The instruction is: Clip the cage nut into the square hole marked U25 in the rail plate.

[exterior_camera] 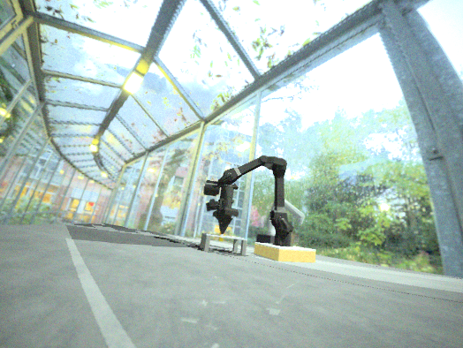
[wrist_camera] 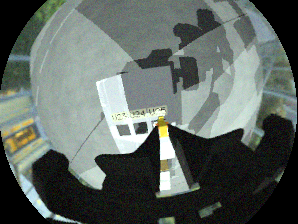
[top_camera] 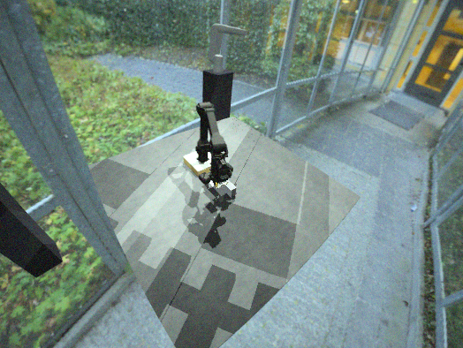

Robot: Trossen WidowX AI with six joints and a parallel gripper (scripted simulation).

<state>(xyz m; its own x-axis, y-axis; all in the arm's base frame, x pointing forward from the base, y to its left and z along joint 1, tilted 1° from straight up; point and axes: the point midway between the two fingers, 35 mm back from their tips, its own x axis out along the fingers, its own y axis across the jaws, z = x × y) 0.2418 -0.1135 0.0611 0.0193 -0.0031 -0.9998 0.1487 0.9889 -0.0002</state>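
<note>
From the top view, I see my claw (top_camera: 216, 182) (exterior_camera: 223, 232) (wrist_camera: 162, 127) reaching down over the rail plate (top_camera: 228, 187) (exterior_camera: 224, 237) (wrist_camera: 111, 95).

In the exterior view the arm (top_camera: 213, 130) (exterior_camera: 279, 190) arches over and the claw points straight down, its tips just above the plate.

In the wrist view my claw is clenched on the yellow cage nut (wrist_camera: 163, 131), between its tips, beside the U25 label (wrist_camera: 158, 111). I judge I should centre over that 1 hole, keep both wings squeezed, lower squarely, and release only once the flanges seat.
</note>
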